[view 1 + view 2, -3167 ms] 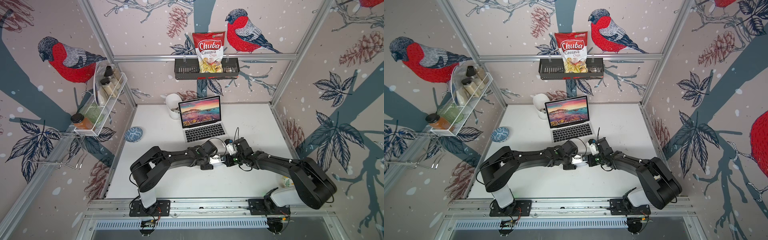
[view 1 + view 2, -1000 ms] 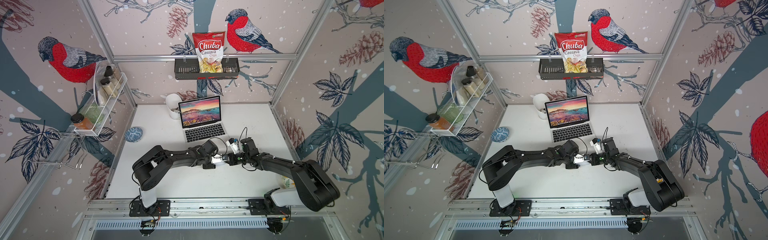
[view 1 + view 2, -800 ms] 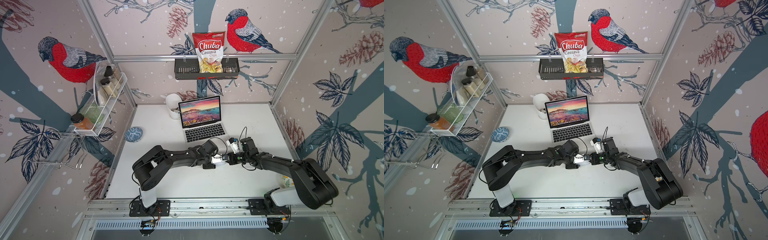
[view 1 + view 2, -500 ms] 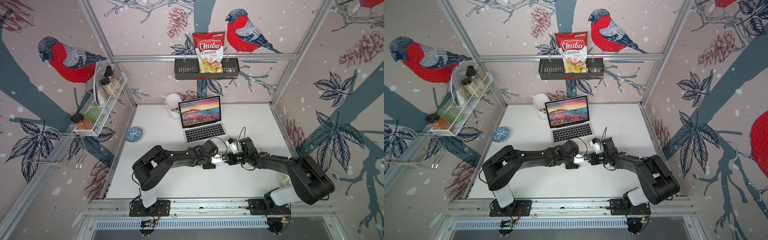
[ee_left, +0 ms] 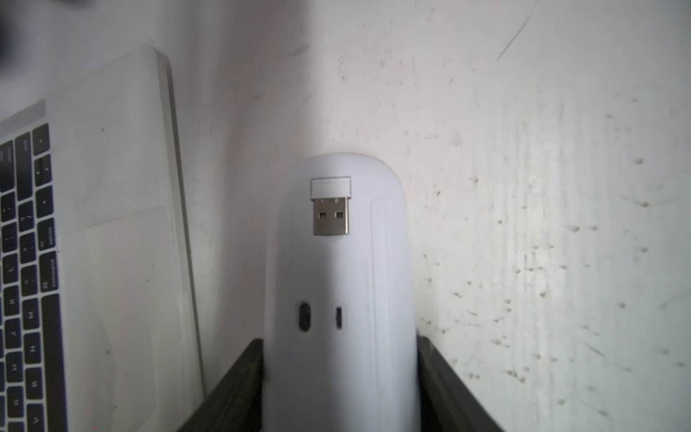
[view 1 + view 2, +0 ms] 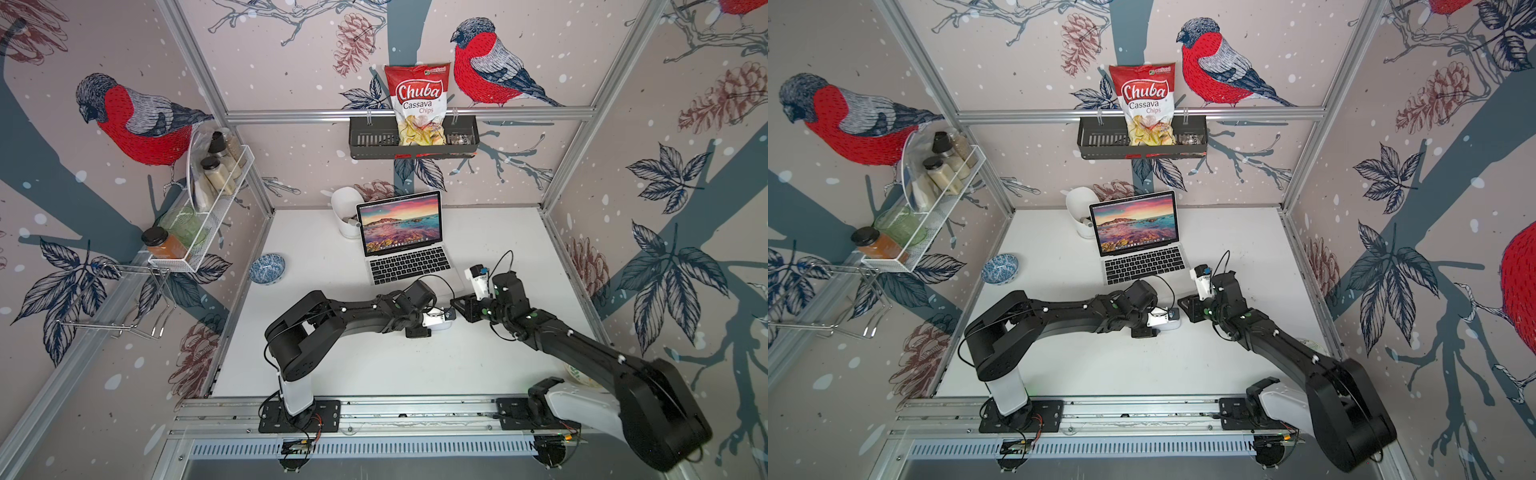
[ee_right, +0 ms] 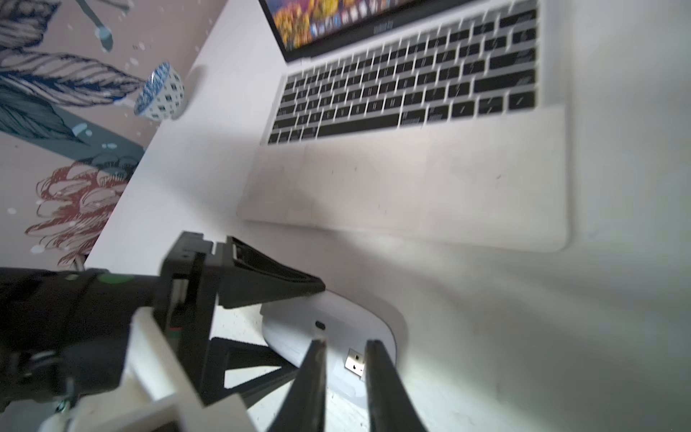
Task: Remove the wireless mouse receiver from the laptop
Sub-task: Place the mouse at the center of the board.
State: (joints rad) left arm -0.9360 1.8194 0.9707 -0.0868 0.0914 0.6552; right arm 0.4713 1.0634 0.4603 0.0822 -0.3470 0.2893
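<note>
White tabletop [image 5: 523,224], silver USB receiver [image 5: 331,207] in its slot in upturned white mouse [image 5: 340,299]

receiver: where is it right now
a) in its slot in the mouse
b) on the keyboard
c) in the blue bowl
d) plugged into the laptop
a: the receiver sits in its slot in the upturned mouse, which the left pincer grips beside the laptop.
</note>
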